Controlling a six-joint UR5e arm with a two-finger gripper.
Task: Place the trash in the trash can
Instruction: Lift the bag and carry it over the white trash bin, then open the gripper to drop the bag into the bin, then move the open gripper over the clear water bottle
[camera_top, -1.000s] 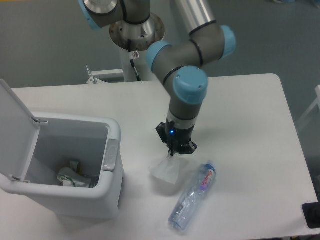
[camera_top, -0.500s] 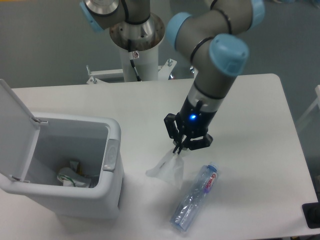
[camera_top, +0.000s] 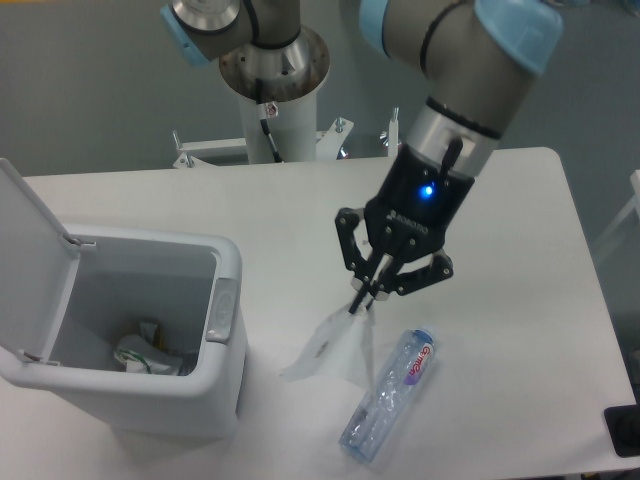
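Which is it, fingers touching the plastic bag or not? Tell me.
Touching. The camera view shows the gripper with its fingers pinched shut on the top corner of the plastic bag, which hangs below them.

A white counter (camera_top: 500, 200) with rounded corners fills most of the frame, running from the left edge to the right. Behind it, in the upper part, lies a grey floor (camera_top: 90, 90). At the upper middle, a white pedestal (camera_top: 282, 125) stands behind the counter's far edge, with a black cable (camera_top: 268, 135) running down its front. Small metal brackets (camera_top: 185, 150) sit at its foot, left and right. A dark object (camera_top: 622, 430) is cut off at the lower right edge; what it is cannot be told.
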